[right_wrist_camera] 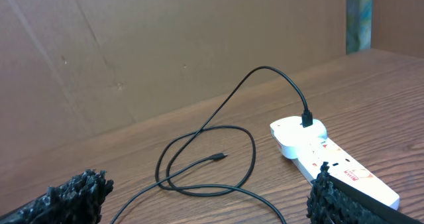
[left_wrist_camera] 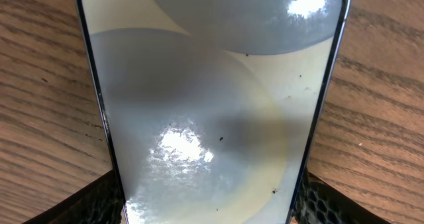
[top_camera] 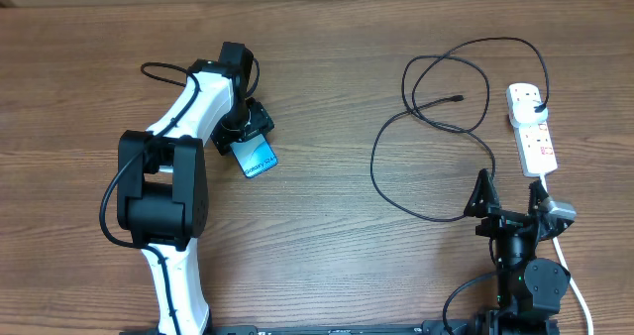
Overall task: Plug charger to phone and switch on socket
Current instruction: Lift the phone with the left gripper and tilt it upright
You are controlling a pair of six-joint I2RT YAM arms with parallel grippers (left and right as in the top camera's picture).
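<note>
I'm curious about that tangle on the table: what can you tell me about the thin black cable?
The charger is a thin black cable lying in loose loops on the wooden table. Its black plug sits upright in a white adapter on the end of the white socket strip. Its small connector tip lies free on bare wood.

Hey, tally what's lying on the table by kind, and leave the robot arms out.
Phone: 1
Black charger cable: 1
White power strip: 1
Total: 3
</note>
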